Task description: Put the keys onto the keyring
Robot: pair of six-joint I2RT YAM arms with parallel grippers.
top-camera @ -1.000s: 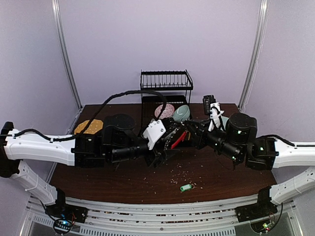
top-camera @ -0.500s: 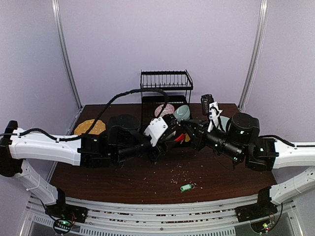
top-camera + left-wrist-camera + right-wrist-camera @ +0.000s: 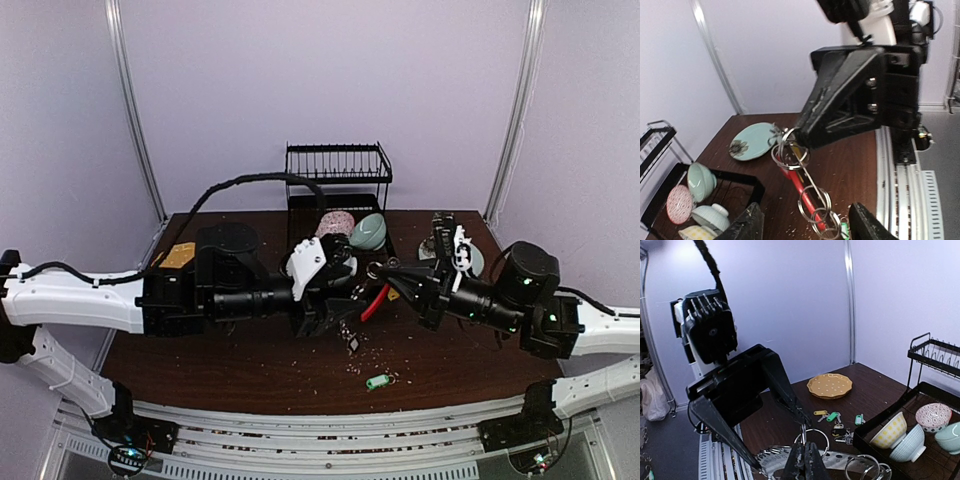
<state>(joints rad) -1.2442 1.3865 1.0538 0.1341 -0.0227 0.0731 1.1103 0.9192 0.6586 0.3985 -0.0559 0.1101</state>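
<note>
Bowls [image 3: 888, 434] in rack [image 3: 337, 160] behind keyring [image 3: 801, 186]; loose keys [image 3: 833, 416] nearby.

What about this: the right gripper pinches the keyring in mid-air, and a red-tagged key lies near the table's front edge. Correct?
No: the key near the front edge of the table has a green tag, not red, as the top external view shows. The right gripper does pinch the keyring in mid-air.

Two robot arms: left arm [image 3: 70, 298], right arm [image 3: 610, 330]. One keyring [image 3: 799, 186]. One dish rack [image 3: 338, 181] holding four bowls [image 3: 890, 432]. Two plates: yellow plate [image 3: 829, 385], teal plate [image 3: 752, 141]. At least three tagged keys [image 3: 832, 416].
</note>
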